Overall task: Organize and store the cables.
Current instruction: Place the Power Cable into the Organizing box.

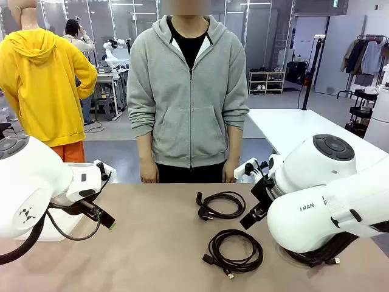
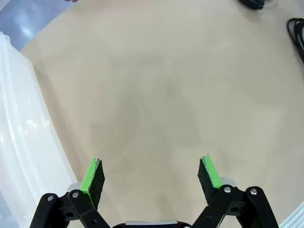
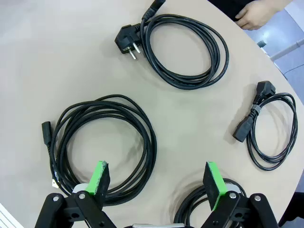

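Nothing picked yet. Right gripper [image 3: 156,172] released, nearest cable coil [image 3: 107,104] just beneath one finger; left gripper [image 2: 149,167] released too. Next: centre, descend, grasp.

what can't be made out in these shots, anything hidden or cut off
Right wrist view: a fourth coil sits behind the right gripper and is cut by the bottom edge; plugs hidden.
Front view: the right arm covers the table's right side, small coil included.
Left wrist view: one cable is cut by the right edge; the translucent bin runs off the left edge, inside unreadable.
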You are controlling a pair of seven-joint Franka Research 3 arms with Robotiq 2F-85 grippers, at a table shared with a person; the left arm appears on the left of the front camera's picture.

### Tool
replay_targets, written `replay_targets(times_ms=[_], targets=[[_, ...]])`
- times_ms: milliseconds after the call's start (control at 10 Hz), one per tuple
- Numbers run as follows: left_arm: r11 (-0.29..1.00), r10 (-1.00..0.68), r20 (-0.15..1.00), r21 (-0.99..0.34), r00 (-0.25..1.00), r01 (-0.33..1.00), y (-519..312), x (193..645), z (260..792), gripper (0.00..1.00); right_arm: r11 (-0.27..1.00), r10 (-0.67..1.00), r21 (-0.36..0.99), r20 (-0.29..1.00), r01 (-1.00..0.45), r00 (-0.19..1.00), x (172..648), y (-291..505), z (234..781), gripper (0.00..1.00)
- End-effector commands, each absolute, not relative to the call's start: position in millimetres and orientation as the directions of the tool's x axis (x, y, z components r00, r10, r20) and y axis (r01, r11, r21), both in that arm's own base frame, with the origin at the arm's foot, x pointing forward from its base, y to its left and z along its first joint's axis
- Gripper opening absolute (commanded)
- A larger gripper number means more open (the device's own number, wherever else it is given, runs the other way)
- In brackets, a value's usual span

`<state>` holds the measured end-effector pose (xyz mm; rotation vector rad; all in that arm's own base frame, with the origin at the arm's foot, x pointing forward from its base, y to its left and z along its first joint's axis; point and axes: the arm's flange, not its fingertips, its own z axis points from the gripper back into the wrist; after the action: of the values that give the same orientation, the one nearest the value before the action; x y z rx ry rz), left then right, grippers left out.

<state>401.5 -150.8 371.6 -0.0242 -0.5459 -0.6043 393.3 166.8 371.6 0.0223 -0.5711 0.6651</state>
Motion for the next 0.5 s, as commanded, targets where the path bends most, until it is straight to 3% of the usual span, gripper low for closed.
replay_targets(times_ms=[0,400], targets=[[0.827,-0.534,0.494,0.134,0.686,0.546,-151.0,401.4,371.6,1.00,0.792,0.577,-0.159,0.508,-0.589,0.640,393.3,166.8,371.6,1.00],[0.827,-0.534,0.494,0.134,0.686,0.546,-151.0,401.4,371.6,1.00,0.792,0.577,-0.159,0.508,-0.589,0.640,393.3,166.8,371.6,1.00]])
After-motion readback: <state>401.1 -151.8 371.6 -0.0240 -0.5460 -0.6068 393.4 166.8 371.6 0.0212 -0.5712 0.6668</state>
